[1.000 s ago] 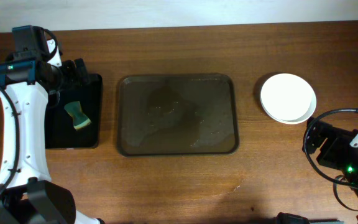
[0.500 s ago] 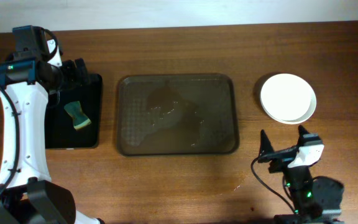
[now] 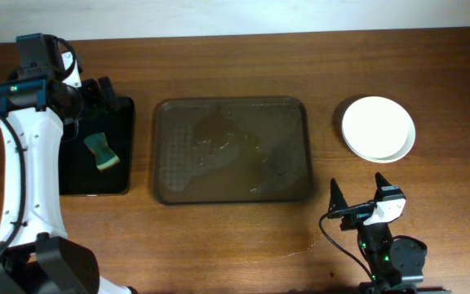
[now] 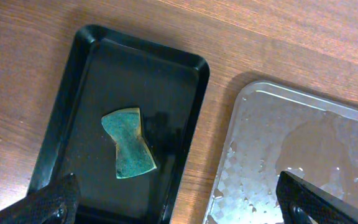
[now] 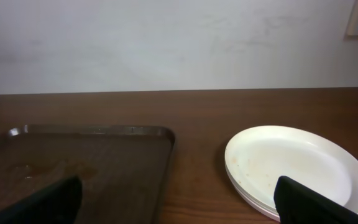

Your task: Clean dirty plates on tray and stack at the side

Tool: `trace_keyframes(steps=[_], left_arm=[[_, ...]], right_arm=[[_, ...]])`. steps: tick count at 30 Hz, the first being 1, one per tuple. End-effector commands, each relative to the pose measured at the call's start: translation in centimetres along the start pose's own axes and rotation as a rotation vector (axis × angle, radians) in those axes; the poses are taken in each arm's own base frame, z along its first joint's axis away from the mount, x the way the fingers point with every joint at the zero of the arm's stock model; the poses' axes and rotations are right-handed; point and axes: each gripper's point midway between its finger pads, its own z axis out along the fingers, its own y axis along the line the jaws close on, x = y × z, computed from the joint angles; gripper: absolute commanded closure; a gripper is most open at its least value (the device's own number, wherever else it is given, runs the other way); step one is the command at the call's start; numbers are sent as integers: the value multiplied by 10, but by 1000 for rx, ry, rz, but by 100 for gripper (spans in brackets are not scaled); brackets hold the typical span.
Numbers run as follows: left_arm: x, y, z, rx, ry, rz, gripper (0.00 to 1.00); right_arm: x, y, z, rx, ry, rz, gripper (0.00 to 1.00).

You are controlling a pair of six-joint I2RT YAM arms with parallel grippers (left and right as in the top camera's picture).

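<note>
The white plates [image 3: 378, 129] sit stacked on the table right of the brown tray [image 3: 232, 150], which holds only water smears. The stack also shows in the right wrist view [image 5: 297, 168], with faint specks on the top plate, beside the tray [image 5: 73, 162]. My right gripper [image 3: 357, 200] is open and empty near the table's front, between tray and plates. My left gripper [image 3: 96, 90] is open and empty above the far end of the black tray [image 3: 96, 147]; its fingertips [image 4: 179, 202] straddle the gap between the black tray [image 4: 129, 124] and the brown tray [image 4: 303, 162].
A green sponge [image 3: 102, 151] lies in the black tray, also seen in the left wrist view [image 4: 128, 143]. A wall runs behind the table's far edge [image 5: 179, 43].
My right arm has swung from the right edge to the front, below the gap between tray and plates, gripper open. The left arm, plates and sponge have not moved.
</note>
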Motion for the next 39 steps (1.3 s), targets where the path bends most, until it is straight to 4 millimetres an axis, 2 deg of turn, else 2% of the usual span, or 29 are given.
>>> trace_keyframes(steps=[1,15,16,19,21,22,27,29,33,36,39], left_arm=[[-3,1,-1,5,-5,-3,1],[-3,6,-3,-25,-14,-2,1],[-3,0,-8,-14,-25,29,1],[-4,-34,-35,31,-129,231,1],[-2,-44,-48,51,-203,253,1],[5,-47,-52,62,-241,262,1],[67,-45,-57,116,-438,284,1],[96,-37,-60,128,-542,282,1],[136,-27,-51,147,-716,277,1],[156,-22,-44,151,-814,287,1],[166,-19,-48,125,-925,357,1]], right_arm=[[3,0,0,0,4,7,2],[3,0,0,0,4,7,2],[3,0,0,0,4,7,2],[3,0,0,0,4,7,2],[3,0,0,0,4,7,2],[3,0,0,0,4,7,2],[3,0,0,0,4,7,2],[3,0,0,0,4,7,2],[3,0,0,0,4,7,2],[3,0,0,0,4,7,1],[3,0,0,0,4,7,2]])
